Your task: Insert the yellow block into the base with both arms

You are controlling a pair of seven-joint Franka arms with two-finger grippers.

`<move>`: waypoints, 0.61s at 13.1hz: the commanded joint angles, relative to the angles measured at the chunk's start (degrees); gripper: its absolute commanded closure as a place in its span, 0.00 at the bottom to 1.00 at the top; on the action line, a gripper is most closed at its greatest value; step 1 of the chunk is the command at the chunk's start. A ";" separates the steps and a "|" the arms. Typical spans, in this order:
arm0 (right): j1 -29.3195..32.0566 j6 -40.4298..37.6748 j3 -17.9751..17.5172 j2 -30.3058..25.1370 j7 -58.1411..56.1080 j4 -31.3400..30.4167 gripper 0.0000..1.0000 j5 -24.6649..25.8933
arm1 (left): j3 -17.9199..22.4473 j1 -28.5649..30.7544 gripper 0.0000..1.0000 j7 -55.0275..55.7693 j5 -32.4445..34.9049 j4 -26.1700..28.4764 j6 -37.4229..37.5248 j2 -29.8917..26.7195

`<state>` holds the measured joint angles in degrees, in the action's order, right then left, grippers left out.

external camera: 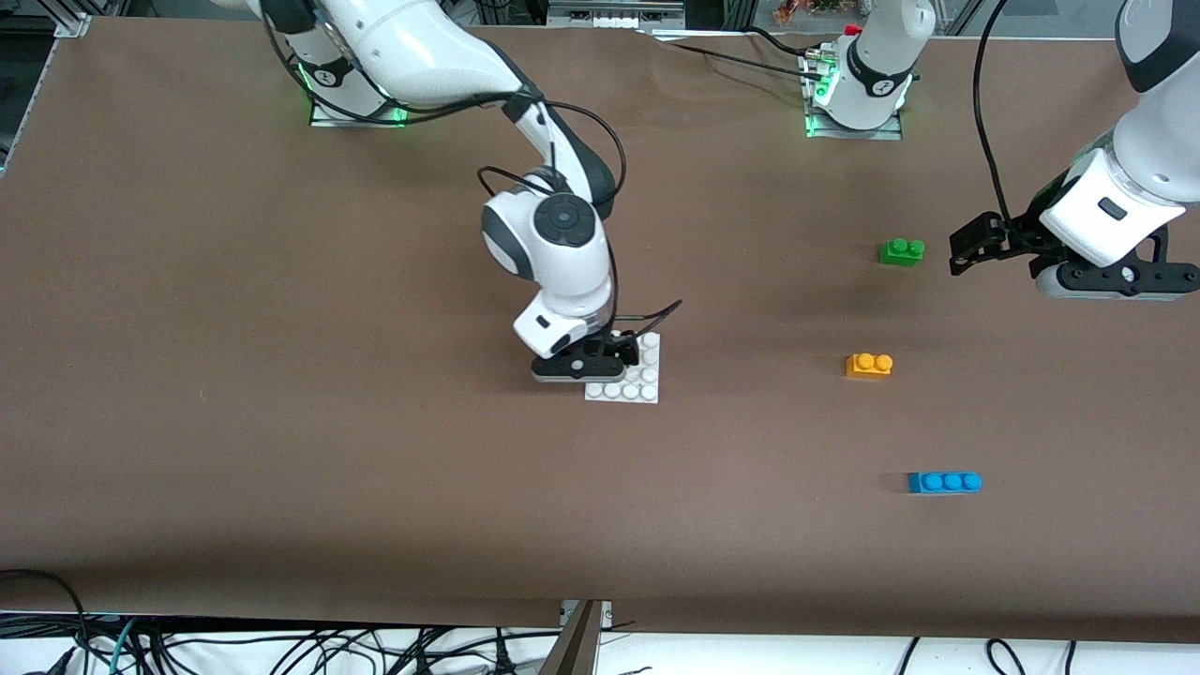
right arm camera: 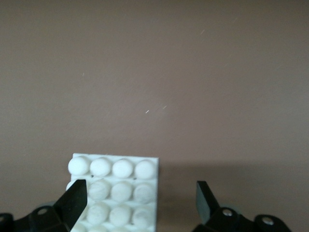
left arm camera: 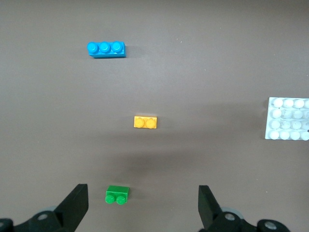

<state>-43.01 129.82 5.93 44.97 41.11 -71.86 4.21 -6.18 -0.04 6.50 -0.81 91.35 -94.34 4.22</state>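
Observation:
The yellow block (external camera: pixel 869 365) (left arm camera: pixel 145 122) lies on the brown table, studs up, toward the left arm's end, with nothing touching it. The white studded base (external camera: pixel 642 380) (left arm camera: pixel 288 118) (right arm camera: pixel 116 193) lies flat near the table's middle. My right gripper (external camera: pixel 614 352) (right arm camera: pixel 141 198) hangs low over the base, open. One finger is at the base's edge and the other is off it over bare table. My left gripper (external camera: pixel 970 242) (left arm camera: pixel 143 203) is up in the air beside the green brick, open and holding nothing.
A green two-stud brick (external camera: pixel 902 251) (left arm camera: pixel 117 195) lies farther from the front camera than the yellow block. A blue three-stud brick (external camera: pixel 944 482) (left arm camera: pixel 106 49) lies nearer to the camera. Cables run along the table's front edge.

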 commanded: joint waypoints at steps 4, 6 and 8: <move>13.45 -13.34 -0.65 -11.64 -21.39 -1.53 0.00 -0.69 | 0.02 0.39 0.00 -1.31 0.55 -1.00 3.72 1.92; 17.42 -19.58 -0.57 -14.81 -27.54 -1.62 0.00 -3.76 | 0.03 1.35 0.00 -1.40 0.63 -1.00 3.55 3.85; 21.19 -25.90 0.57 -18.14 -35.45 -1.62 0.00 -3.86 | -0.06 1.27 0.00 -1.40 0.72 -0.74 0.59 7.36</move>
<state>-24.27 108.68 6.52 30.95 11.46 -71.83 1.50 -5.96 0.91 6.38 -0.81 91.60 -91.98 8.03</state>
